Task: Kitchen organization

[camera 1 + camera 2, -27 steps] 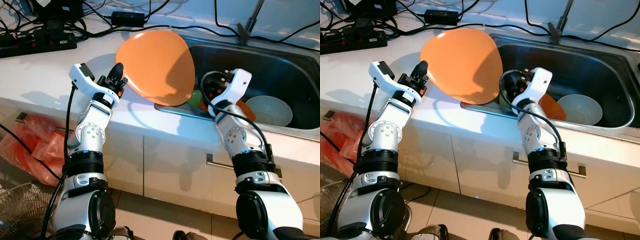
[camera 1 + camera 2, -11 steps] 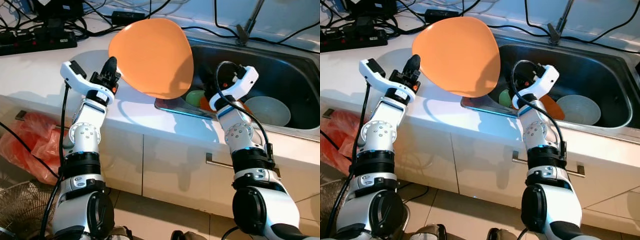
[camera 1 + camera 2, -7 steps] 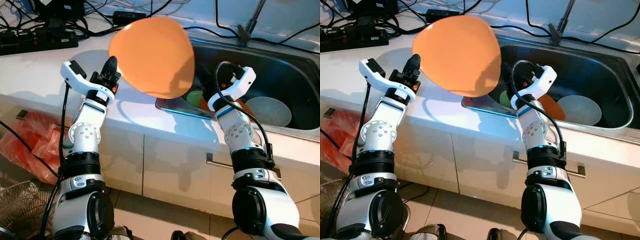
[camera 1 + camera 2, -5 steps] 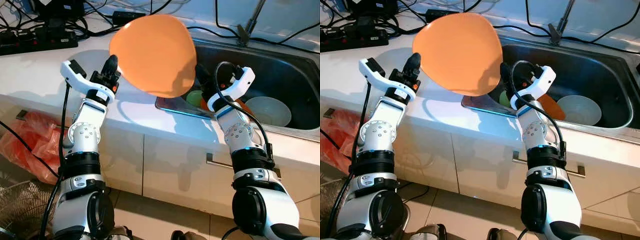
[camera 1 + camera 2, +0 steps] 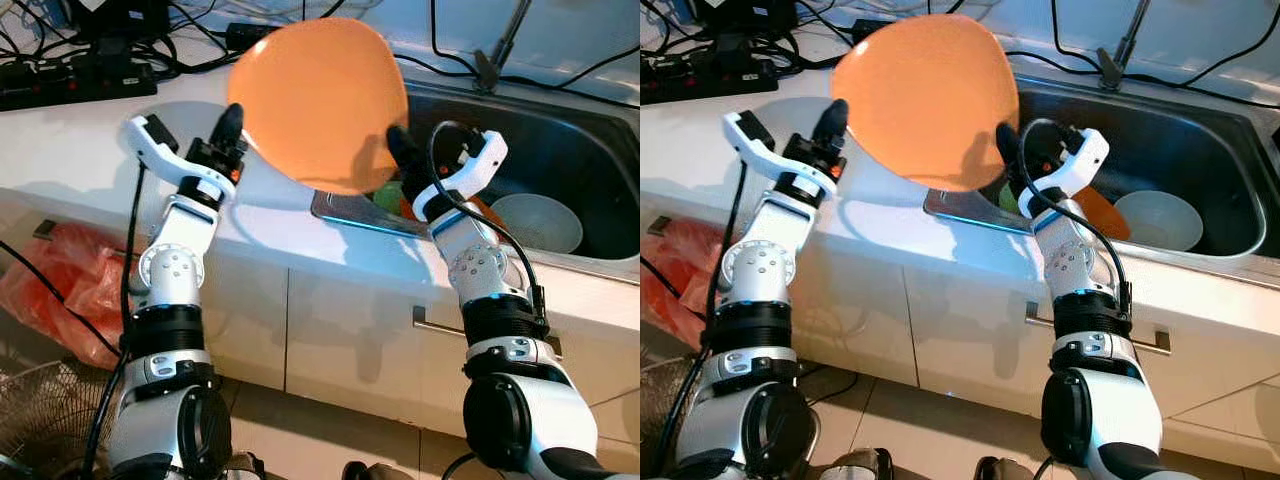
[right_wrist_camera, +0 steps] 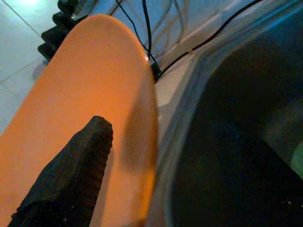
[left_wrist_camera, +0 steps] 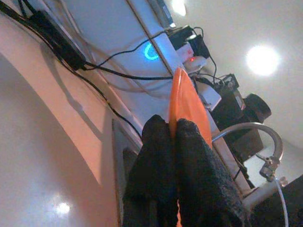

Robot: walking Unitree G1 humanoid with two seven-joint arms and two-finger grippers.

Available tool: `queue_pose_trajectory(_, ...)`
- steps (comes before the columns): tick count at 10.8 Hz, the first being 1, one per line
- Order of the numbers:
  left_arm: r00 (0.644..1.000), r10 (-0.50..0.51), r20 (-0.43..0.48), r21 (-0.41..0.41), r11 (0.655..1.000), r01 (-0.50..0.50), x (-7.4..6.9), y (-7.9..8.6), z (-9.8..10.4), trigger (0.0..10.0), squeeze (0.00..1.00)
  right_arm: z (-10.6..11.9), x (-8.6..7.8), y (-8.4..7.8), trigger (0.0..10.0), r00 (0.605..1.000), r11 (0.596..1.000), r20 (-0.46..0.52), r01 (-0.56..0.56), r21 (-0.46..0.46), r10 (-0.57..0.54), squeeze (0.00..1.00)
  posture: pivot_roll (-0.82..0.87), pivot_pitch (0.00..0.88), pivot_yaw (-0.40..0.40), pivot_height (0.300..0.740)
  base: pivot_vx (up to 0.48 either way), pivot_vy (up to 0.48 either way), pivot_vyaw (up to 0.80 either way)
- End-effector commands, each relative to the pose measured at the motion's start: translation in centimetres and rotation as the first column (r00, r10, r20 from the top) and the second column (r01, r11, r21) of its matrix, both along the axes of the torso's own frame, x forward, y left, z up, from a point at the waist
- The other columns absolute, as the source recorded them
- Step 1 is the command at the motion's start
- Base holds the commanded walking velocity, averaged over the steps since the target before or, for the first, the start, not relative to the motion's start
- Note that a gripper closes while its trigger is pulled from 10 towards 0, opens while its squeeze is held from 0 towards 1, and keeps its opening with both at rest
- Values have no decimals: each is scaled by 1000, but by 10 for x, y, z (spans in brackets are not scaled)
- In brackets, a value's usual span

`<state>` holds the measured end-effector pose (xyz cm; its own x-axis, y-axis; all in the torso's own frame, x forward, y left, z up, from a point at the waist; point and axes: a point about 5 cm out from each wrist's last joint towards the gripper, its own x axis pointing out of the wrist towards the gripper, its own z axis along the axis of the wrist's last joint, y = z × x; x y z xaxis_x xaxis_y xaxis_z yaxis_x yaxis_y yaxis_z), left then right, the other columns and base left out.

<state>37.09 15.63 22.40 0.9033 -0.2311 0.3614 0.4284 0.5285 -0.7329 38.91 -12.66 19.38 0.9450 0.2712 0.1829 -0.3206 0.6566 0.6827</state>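
The left gripper point(image 5: 232, 125) is clamped on the rim of the orange plate point(image 5: 320, 100). It holds the plate up, tilted, over the counter point(image 5: 80, 140) by the sink point(image 5: 560, 140). The right gripper point(image 5: 396, 150) is at the plate's other edge, with one finger point(image 6: 71, 175) against it; I cannot tell if it grips. The plate is out of the sink but not put away. A white bowl point(image 5: 537, 222) and more dishes wait in the sink.
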Motion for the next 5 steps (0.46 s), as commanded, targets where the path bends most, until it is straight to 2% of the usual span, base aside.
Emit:
queue_pose_trajectory(1, 996, -39, 76, -5, 999, 40, -3, -7, 14, 10000, 0, 4, -1, 0, 10000, 1000, 999, 17, -17, 28, 16, 0, 57, 78, -66, 740, 0, 0, 0)
queue_pose_trajectory(2, 996, -42, 73, -3, 999, 42, -3, -7, 13, 10000, 0, 6, -2, 3, 10000, 999, 998, 30, -40, 39, 38, 0, 57, 82, -64, 740, 0, 0, 0)
queue_pose_trajectory(3, 996, -45, 72, -1, 999, 45, -3, -7, 13, 10000, 0, 7, -4, 6, 9373, 997, 997, 46, -65, 49, 63, 0, 57, 82, -64, 740, 0, 0, 0)
queue_pose_trajectory(4, 996, -47, 72, -1, 999, 47, -3, -8, 13, 10000, 0, 9, -5, 8, 0, 995, 995, 60, -82, 56, 79, 0, 56, 84, -64, 740, 0, 0, 0)
queue_pose_trajectory(5, 996, -48, 71, 0, 999, 48, -3, -8, 13, 10000, 0, 9, -6, 9, 0, 994, 994, 65, -90, 54, 87, 0, 55, 86, -64, 740, 0, 0, 0)
